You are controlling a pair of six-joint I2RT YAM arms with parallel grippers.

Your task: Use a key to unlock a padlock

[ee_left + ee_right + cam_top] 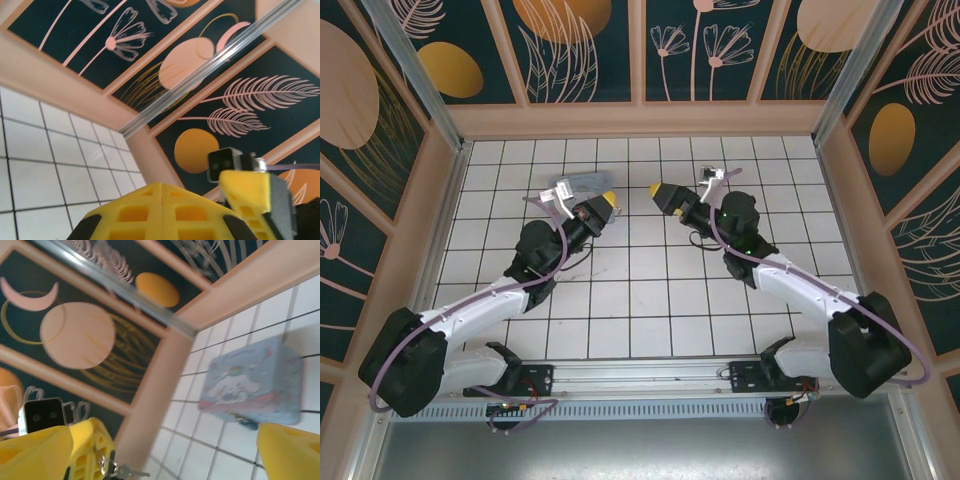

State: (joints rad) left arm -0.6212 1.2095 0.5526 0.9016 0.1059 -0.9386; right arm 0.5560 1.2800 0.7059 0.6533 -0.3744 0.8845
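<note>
The left gripper (608,201) has its jaws pressed fully together, and the small key (131,472) dangles on a ring (106,465) from their tip, just in front of the right gripper (658,191), whose jaws stand wide apart and hold nothing.

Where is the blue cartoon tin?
In the right wrist view the blue cartoon tin lies on the white tiles; from above, it is left of centre, just beyond the left gripper.

Thin grey key (131,472) on a ring (106,466) — level beside yellow jaws; bluish padlock (245,422) touches the tin (250,380).
</note>
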